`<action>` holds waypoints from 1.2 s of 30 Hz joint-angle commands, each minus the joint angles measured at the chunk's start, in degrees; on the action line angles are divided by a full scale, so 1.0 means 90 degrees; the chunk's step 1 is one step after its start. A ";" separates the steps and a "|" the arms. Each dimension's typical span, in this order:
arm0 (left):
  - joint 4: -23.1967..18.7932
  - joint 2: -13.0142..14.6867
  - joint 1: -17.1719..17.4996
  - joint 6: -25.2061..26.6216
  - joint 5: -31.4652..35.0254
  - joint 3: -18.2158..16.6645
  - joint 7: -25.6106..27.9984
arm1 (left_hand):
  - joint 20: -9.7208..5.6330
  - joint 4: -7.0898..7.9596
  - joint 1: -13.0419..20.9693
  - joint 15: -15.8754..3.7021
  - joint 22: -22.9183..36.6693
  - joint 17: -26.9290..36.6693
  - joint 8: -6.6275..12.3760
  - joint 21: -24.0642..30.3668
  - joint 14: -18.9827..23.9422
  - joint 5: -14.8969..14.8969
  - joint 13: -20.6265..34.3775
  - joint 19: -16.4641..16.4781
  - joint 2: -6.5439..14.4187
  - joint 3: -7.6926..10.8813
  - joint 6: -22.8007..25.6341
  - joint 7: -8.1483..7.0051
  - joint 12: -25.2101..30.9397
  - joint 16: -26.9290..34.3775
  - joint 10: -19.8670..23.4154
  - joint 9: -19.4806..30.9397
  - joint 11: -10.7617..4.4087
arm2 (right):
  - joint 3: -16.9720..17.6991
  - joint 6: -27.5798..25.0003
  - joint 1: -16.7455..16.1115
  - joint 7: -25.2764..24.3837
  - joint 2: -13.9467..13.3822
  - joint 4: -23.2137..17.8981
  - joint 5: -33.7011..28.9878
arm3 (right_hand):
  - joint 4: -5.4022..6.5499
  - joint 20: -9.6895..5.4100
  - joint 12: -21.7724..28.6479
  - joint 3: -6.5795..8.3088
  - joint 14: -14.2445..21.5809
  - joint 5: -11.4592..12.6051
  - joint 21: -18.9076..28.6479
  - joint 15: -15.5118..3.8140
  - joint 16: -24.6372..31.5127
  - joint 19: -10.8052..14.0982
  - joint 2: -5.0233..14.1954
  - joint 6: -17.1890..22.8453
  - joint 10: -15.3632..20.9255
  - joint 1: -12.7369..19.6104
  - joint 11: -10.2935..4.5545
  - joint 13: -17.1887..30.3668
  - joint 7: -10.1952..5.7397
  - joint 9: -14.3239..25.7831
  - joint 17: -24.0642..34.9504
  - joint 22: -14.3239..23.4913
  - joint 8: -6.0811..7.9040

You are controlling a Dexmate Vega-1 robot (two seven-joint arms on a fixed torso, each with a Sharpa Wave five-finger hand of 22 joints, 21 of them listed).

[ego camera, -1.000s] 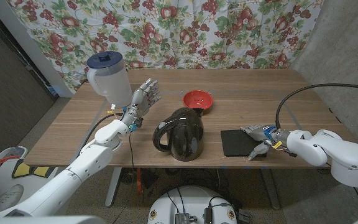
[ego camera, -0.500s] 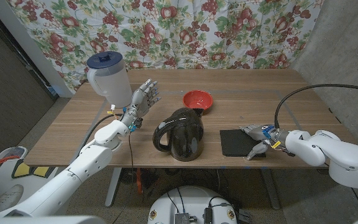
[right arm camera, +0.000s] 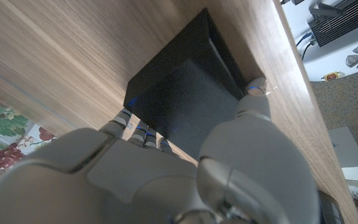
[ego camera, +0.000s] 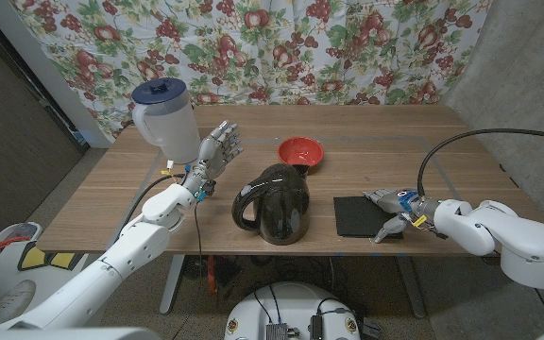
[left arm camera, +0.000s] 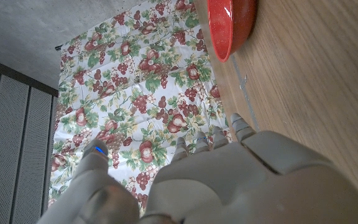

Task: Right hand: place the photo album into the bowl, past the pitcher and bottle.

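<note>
The wooden table (ego camera: 366,142) carries a black pitcher (ego camera: 274,203) at its middle, and the red bowl (ego camera: 301,150) lies just beyond it. The flat black photo album (ego camera: 362,215) lies near the front edge. The right hand (ego camera: 392,213) sits at the album's right side, fingers along the back edge and thumb at the front edge; whether it actually grips cannot be told. A firm pinch is needed before lifting. The left hand (ego camera: 217,151) stands open beside the clear bottle (ego camera: 163,115)
</note>
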 commanded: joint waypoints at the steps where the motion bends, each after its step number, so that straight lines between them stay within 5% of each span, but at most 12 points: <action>1: -0.0001 -0.0012 0.0049 -0.0077 -0.0003 -0.0022 -0.0007 | -0.0007 0.0013 -0.0019 0.0029 0.0015 0.0018 0.0013 0.0005 -0.0275 0.0022 0.0022 -0.0041 0.0017 -0.0007 0.0050 -0.0002 -0.0015 0.0022 -0.0023 0.0027 -0.0020 | 0.0147 -0.0099 -0.0204 -0.0576 -0.0305 -0.0119 0.0400 | 0.0160 -0.0187 0.0129 0.0776 0.0059 0.0117 0.0012 -0.0014 0.0071 0.0270 0.0911 -0.1799 -0.0413 0.1014 -0.0064 0.0132 -0.0014 0.0019 0.0111 0.0030 0.0005; 8: -0.0006 -0.0018 0.0073 -0.0101 -0.0012 -0.0026 -0.0015 | -0.0008 0.0014 -0.0023 0.0031 0.0015 0.0018 0.0011 0.0006 -0.0274 0.0022 0.0022 -0.0041 0.0016 -0.0012 0.0048 -0.0002 -0.0016 0.0024 -0.0027 0.0027 -0.0018 | 0.0217 -0.0159 -0.0300 -0.0822 -0.0492 -0.0194 0.0639 | 0.0138 -0.0198 0.0313 0.1029 0.0069 0.0410 -0.0016 -0.0058 0.0131 0.0291 0.0953 -0.1784 -0.0423 0.1268 -0.0078 0.0346 -0.0024 0.0026 0.0303 0.0027 -0.0019; 14: -0.0009 -0.0021 0.0091 -0.0124 -0.0011 -0.0027 -0.0019 | -0.0008 0.0015 -0.0026 0.0033 0.0015 0.0018 0.0010 0.0006 -0.0278 0.0023 0.0023 -0.0040 0.0016 -0.0016 0.0047 -0.0003 -0.0015 0.0023 -0.0024 0.0027 -0.0024 | 0.0921 -0.0159 -0.0924 -0.0961 -0.0492 -0.0177 0.0794 | 0.0139 -0.0207 0.0489 0.1234 0.0144 0.0708 -0.0026 -0.0102 0.0194 0.0341 0.0914 -0.1740 -0.0397 0.1457 -0.0130 0.0536 -0.0031 0.0031 0.0468 0.0025 -0.0025; 22: -0.0001 -0.0028 0.0095 -0.0146 -0.0016 -0.0031 -0.0030 | -0.0012 0.0016 -0.0029 0.0027 0.0015 0.0018 0.0010 0.0008 -0.0277 0.0023 0.0023 -0.0039 0.0015 -0.0020 0.0051 -0.0001 -0.0014 0.0025 -0.0022 0.0027 -0.0019 | 0.1833 -0.0150 -0.1733 -0.1227 -0.0492 -0.0128 0.0937 | 0.0176 -0.0224 0.0612 0.1306 0.0265 0.0867 -0.0023 -0.0126 0.0258 0.0399 0.0858 -0.1719 -0.0342 0.1473 -0.0156 0.0651 -0.0024 0.0033 0.0573 0.0023 -0.0033; 36: 0.0068 -0.0071 0.0021 -0.0159 -0.0017 0.0003 -0.0087 | -0.0016 0.0019 -0.0037 0.0028 0.0015 0.0019 0.0009 0.0009 -0.0278 0.0024 0.0023 -0.0038 0.0015 -0.0030 0.0053 -0.0004 -0.0012 0.0027 -0.0019 0.0027 -0.0024 | 0.2815 -0.0168 -0.2563 -0.1388 -0.0465 -0.0109 0.0990 | 0.0195 -0.0228 0.0827 0.1427 0.0404 0.1122 -0.0015 -0.0208 0.0337 0.0524 0.0778 -0.1666 -0.0241 0.1502 -0.0199 0.0852 -0.0039 0.0034 0.0759 0.0022 -0.0037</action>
